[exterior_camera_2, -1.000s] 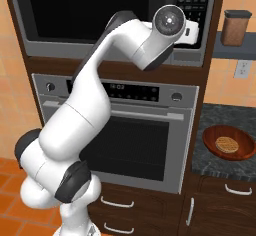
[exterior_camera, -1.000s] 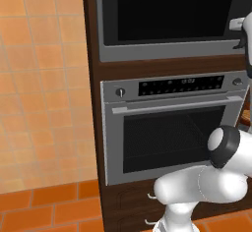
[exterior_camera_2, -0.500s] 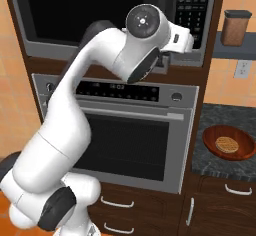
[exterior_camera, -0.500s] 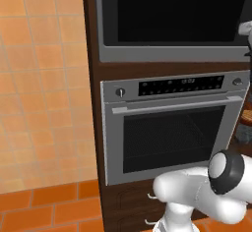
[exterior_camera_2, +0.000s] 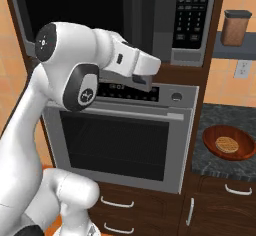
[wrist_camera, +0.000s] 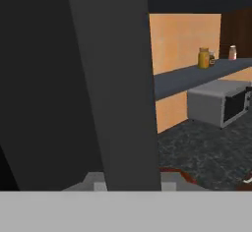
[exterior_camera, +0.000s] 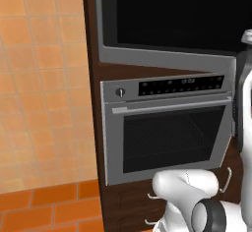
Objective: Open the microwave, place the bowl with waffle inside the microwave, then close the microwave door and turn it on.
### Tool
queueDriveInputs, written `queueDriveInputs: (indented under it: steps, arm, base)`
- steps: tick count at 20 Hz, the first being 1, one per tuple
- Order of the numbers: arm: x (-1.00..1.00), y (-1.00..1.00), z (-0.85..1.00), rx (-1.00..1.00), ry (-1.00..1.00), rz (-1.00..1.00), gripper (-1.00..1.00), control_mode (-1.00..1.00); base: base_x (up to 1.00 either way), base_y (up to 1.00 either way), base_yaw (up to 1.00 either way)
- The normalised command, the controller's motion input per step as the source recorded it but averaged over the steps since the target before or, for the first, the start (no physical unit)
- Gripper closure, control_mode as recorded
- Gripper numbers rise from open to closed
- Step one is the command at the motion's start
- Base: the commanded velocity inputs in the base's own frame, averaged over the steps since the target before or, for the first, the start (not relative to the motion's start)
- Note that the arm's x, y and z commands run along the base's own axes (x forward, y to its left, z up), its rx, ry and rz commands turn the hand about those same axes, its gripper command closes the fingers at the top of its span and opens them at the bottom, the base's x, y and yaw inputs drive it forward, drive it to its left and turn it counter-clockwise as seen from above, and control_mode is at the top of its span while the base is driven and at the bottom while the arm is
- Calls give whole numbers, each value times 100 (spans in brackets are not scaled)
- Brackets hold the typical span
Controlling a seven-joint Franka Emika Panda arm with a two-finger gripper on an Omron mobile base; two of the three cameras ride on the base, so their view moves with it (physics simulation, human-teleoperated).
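The microwave point(exterior_camera_2: 193, 15) sits built in above the oven, its keypad on the right. The microwave door point(exterior_camera: 172, 14), black glass in a grey frame, stands slightly ajar, its free edge point(exterior_camera: 241, 88) swung out toward me. My gripper point(exterior_camera_2: 149, 77) is at that edge, and in the hand view the gripper point(wrist_camera: 130, 184) is shut on the door's dark vertical handle point(wrist_camera: 118, 88), which runs up between the fingertips. The brown bowl point(exterior_camera_2: 245, 147) with the waffle point(exterior_camera_2: 226, 143) rests on the dark counter to the right of the oven.
A steel oven point(exterior_camera_2: 120, 135) with a horizontal handle is directly below the microwave. A brown jar point(exterior_camera_2: 235, 27) stands on a shelf at the right. The hand view also shows a grey box appliance point(wrist_camera: 216, 105) and small jars point(wrist_camera: 204, 58) on a shelf.
The jaws narrowed onto the handle. The hand then drew back toward the base and lower, and the door's free edge came out with it.
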Motion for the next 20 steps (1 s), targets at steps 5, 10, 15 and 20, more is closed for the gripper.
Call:
queueDriveInputs:
  steps: [5, 10, 15, 20]
  arm:
    - [-100, 30, 0, -2, -30, -8, 100, -100]
    - [-100, 35, 0, -3, -38, -1, 100, -100]
    - [-100, 65, 6, -5, -4, -11, 100, -100]
    - [-93, 88, 4, -13, 0, -13, 100, -100]
  base:
    - [0, 0, 0]
    - [0, 0, 0]
    - [0, 0, 0]
    - [0, 0, 0]
